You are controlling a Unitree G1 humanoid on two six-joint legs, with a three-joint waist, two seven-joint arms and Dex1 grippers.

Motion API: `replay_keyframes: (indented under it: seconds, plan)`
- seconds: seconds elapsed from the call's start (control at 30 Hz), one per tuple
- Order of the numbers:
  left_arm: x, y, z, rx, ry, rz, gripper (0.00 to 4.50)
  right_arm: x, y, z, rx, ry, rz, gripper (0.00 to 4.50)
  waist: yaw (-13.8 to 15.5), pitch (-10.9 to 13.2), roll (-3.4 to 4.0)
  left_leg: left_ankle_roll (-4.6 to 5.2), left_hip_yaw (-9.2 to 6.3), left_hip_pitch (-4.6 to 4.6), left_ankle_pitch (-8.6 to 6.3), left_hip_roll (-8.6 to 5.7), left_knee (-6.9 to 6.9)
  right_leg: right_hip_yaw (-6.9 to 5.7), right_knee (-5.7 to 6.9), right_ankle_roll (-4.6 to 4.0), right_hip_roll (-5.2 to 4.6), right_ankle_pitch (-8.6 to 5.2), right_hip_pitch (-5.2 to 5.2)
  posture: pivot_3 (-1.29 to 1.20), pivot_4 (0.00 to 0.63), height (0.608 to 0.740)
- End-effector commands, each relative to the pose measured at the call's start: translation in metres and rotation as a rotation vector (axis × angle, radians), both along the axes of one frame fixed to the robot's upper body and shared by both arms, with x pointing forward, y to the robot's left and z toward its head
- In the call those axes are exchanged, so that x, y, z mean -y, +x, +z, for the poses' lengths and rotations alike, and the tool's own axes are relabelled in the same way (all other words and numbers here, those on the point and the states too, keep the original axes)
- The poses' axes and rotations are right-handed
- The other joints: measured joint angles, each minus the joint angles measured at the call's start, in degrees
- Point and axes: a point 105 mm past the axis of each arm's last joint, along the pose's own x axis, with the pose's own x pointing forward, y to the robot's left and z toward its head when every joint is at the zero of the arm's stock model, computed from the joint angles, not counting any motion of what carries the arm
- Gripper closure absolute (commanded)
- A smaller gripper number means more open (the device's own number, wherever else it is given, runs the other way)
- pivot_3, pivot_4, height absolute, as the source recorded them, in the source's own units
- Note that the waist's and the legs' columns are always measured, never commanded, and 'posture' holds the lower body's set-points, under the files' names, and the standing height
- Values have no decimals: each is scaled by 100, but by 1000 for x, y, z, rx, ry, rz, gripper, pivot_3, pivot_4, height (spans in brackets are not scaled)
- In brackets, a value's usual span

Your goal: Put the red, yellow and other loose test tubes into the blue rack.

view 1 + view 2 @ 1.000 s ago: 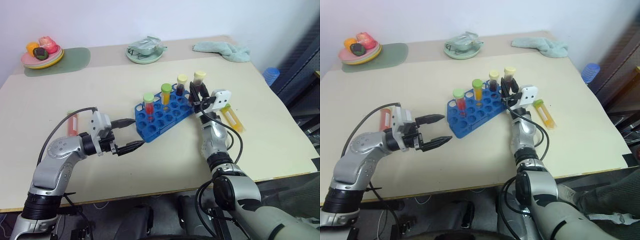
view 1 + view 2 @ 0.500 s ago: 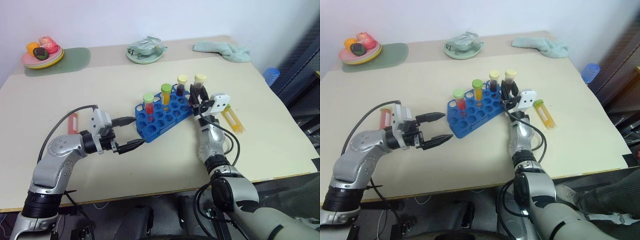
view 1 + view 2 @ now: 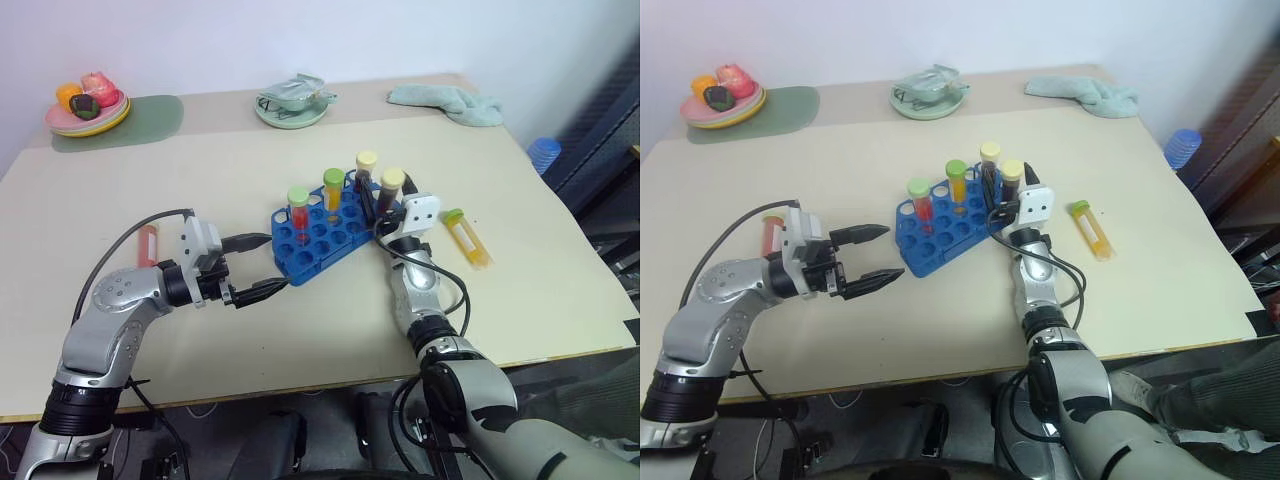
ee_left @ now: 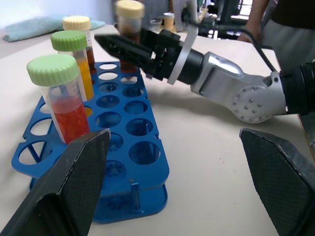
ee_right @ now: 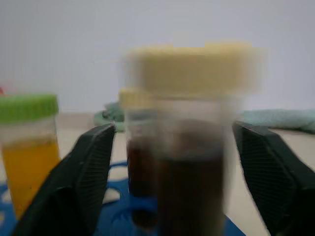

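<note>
At the blue rack's (image 3: 322, 232) right end, mid-table: dark tube (image 3: 391, 192) stands upright between the right gripper's (image 3: 380, 205) spread fingers.
Toward the table's right edge, a loose yellow tube (image 3: 465, 236) lies flat, nearest this arm; the left gripper (image 3: 255, 266) hovers spread off the rack's near-left corner.

A blue rack (image 3: 325, 232) holding four capped tubes stands at the centre of a beige counter (image 3: 250, 330). The right end effector (image 3: 378, 203) sits at the rack's far corner beside a dark, yellow-capped tube (image 3: 391, 190), while the left end effector (image 3: 262, 265) hovers spread near the rack's near end. A yellow tube (image 3: 466, 238) lies loose nearby.
</note>
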Motion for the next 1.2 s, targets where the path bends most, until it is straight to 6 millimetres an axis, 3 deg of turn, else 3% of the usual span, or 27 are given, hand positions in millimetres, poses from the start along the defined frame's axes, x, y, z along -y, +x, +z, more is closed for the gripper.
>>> replay_keyframes:
  seconds: [0.03, 0.2, 0.3, 0.5, 0.57, 0.63, 0.87, 1.07, 1.2]
  plan:
    - [6, 2, 7, 39, -24, -28, 163, 9, -4, 44, 111, -87, -14, 705, -7, 1, 2, 0, 0, -2, 0, 0, 0, 0, 1, 0, -1, 0, -2, 0, 150, 740]
    - [20, 4, 4, 39, -52, -77, 163, 35, -28, 86, 1, -210, 23, 705, 27, 2, 3, -3, -1, -8, 2, 4, 1, 1, 4, 0, -7, 0, -9, 0, 150, 740]
    - [29, 6, 4, 37, -70, -111, 163, 52, -41, 100, -137, -217, 64, 705, 79, 2, 4, -2, 1, -9, 1, 3, 2, 1, 3, 0, -10, 0, -9, 0, 150, 740]
    - [44, 8, 0, 34, -64, -187, 163, 99, -54, 91, -522, -229, 85, 705, 174, 2, 1, 10, 3, -10, -6, 4, 3, 0, -11, 0, -17, 0, 2, 0, 150, 740]
    - [52, 11, 1, 46, -69, -217, 163, 135, -45, 70, -755, -206, -14, 705, 176, 4, 1, 14, 3, -10, -8, 3, 5, -1, -18, 0, -20, 0, 6, 0, 150, 740]
    - [57, 13, 1, 52, -75, -230, 163, 151, -42, 60, -893, -175, -53, 705, 179, 6, -2, 19, 10, -13, -10, -1, 9, -4, -20, 1, -27, 1, 7, 0, 150, 740]
    - [60, 15, -1, 55, -82, -233, 163, 154, -31, 43, -1123, -157, 9, 705, 135, 6, -2, 20, 23, -12, -10, 9, 3, -1, -20, 1, -22, 0, 0, 0, 150, 740]
    - [57, 13, -5, 54, -85, -209, 163, 136, -16, 31, -1207, -129, 85, 705, 158, 7, -4, 21, 22, -16, -11, 6, 7, -2, -22, 2, -25, 1, 0, 0, 150, 740]
    - [54, 12, -6, 57, -83, -194, 163, 136, -10, 16, -1259, -174, 75, 705, 162, 7, -4, 21, 22, -17, -12, 5, 8, -3, -23, 2, -25, 1, 0, 0, 150, 740]
